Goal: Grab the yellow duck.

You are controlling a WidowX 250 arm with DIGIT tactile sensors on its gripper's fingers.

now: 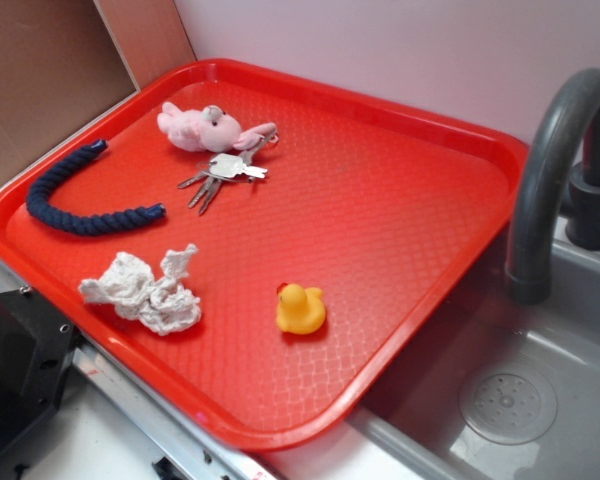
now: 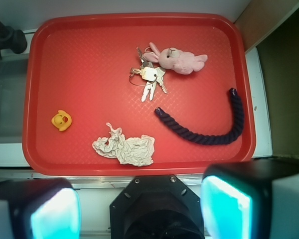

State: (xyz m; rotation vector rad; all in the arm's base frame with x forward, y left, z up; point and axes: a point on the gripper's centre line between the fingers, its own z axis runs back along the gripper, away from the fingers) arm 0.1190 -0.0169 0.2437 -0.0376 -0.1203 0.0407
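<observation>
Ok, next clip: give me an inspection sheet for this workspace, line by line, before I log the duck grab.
Surface: red tray on a white counter, partly overhanging the sink.
Job's things: yellow duck upright near the tray's sink-side edge, standing alone, untouched.
Clutter: crumpled paper; navy rope, curved; pink plush toy touching a bunch of keys.
Grippers: pincer high above the tray's near edge, fingers wide apart, holding nothing.
Cables: nothing seen.
Surroundings: grey sink with faucet; pale wall behind; cardboard panel at one corner.
</observation>
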